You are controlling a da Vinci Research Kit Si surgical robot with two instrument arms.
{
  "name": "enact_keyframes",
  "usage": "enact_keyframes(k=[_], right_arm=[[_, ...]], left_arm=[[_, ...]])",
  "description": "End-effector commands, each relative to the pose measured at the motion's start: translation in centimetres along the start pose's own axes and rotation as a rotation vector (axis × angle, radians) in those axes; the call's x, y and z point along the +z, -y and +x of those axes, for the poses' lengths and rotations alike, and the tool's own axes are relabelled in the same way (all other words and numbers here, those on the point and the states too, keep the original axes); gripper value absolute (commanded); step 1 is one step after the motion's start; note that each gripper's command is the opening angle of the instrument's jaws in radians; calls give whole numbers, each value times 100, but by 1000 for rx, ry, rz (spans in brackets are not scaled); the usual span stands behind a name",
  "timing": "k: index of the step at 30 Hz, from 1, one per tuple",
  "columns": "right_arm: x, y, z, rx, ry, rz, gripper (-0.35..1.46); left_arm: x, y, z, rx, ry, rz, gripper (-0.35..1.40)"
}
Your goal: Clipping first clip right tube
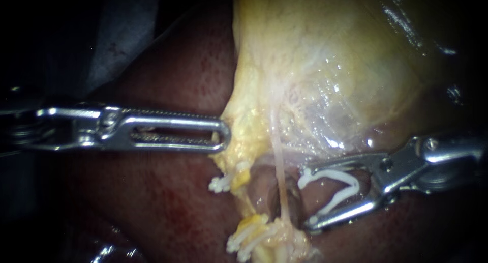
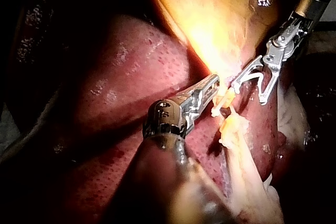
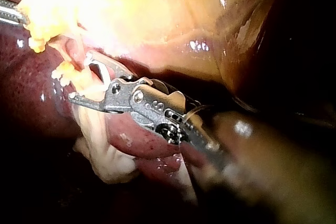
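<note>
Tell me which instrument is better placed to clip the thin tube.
Right. The right instrument holds an open white clip in its jaws, close beside the tube. The left instrument carries no clip and grips the edge of the gallbladder.

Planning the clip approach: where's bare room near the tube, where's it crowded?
Free: bare liver below the left instrument. Crowded: the tube, with the right instrument gripping a clip beside it, other clips at its foot.

Left instrument: bright steel, long slotted jaws with fine ridges inside the slot. Right instrument: bright steel, thin bar-like jaws, round screw behind them, brass collar farther back.
</note>
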Motion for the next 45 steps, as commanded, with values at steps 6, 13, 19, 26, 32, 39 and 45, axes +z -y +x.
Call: enact_keyframes(k=[6,13,19,26,32,39,45], right_arm=[[3,-5,-2,2,1,1,57],[7,-10,-9,16,4,4,57],[12,-15,-16,23,7,7,57],[19,-20,-19,27,8,6,57],[22,-23,-21,25,11,10,57],[33,-26,-24,34,15,13,57],[45,-28,-23,36,19,17,57]], left_arm=[[0,1,0,0,0,0,-35],[0,2,0,0,0,0,-35],[0,3,1,-1,0,0,-35],[-1,3,0,-1,0,0,-35],[0,3,0,-1,1,0,-35],[-1,4,0,-1,0,0,-35],[-1,4,0,-1,0,0,-35]])
